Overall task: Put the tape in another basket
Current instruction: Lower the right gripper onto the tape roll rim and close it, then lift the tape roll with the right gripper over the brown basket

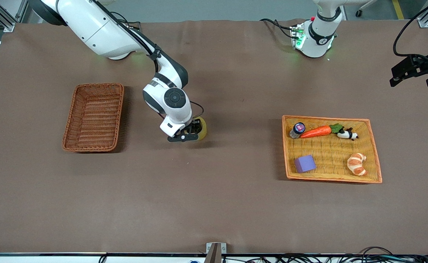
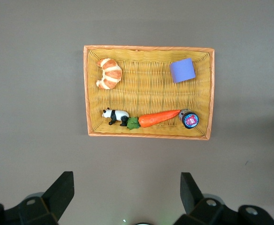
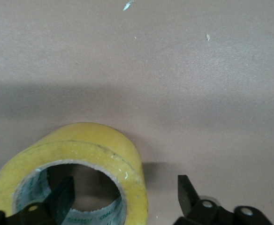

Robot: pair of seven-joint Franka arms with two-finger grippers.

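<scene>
The yellowish tape roll (image 1: 201, 128) is on the brown table between the two baskets, and it fills the lower part of the right wrist view (image 3: 104, 150). My right gripper (image 1: 191, 133) is low at the roll and open (image 3: 125, 186). One finger (image 3: 62, 197) is inside the grey core and the other finger (image 3: 187, 191) is outside the roll's wall, with a gap to it. The reddish-brown wicker basket (image 1: 74, 120) stands empty toward the right arm's end. My left gripper (image 1: 413, 69) waits high at the left arm's end, open and empty (image 2: 126, 192).
The shallow orange-yellow tray (image 1: 372, 153) lies toward the left arm's end, also in the left wrist view (image 2: 92, 89). It holds a purple cube (image 1: 305, 163), a croissant (image 1: 357, 164), a carrot (image 1: 318, 131), a small panda (image 1: 347, 134) and a small jar (image 1: 297, 129).
</scene>
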